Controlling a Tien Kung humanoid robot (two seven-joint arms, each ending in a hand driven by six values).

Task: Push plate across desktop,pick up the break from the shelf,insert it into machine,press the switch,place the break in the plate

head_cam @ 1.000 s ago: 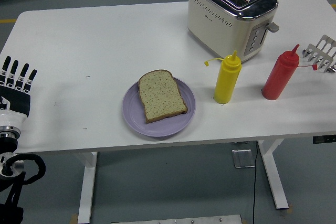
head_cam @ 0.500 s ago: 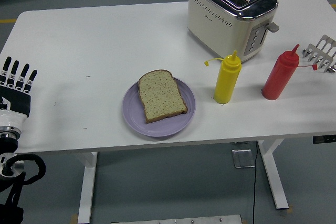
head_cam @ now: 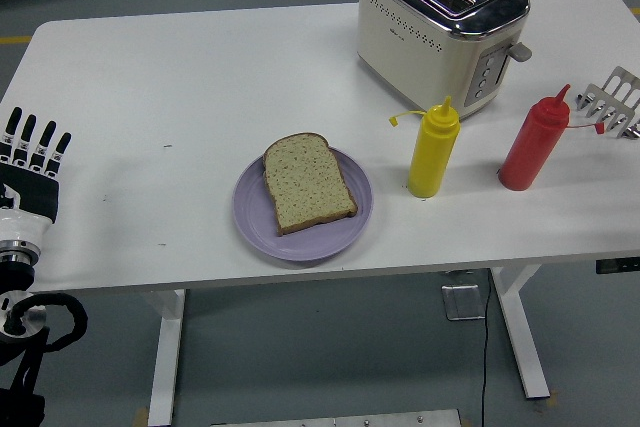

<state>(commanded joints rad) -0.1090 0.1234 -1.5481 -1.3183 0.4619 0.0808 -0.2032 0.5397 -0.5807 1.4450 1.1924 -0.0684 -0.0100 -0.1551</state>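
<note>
At the far left edge, the left hand (head_cam: 30,162) rests with fingers (head_cam: 28,132) straight and released, holding nothing. Near the surface's (head_cam: 150,77) front edge, a speckled, brown-crusted bread slice (head_cam: 307,183) lies flat on the lilac plate (head_cam: 256,217); farther right stands the cream toaster (head_cam: 440,27).

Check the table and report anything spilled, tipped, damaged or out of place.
Nothing stands out. The bread slice lies flat on the purple plate, the toaster and both squeeze bottles, yellow and red, stand upright, and no spill shows. The left hand rests open at the table's left edge.
</note>
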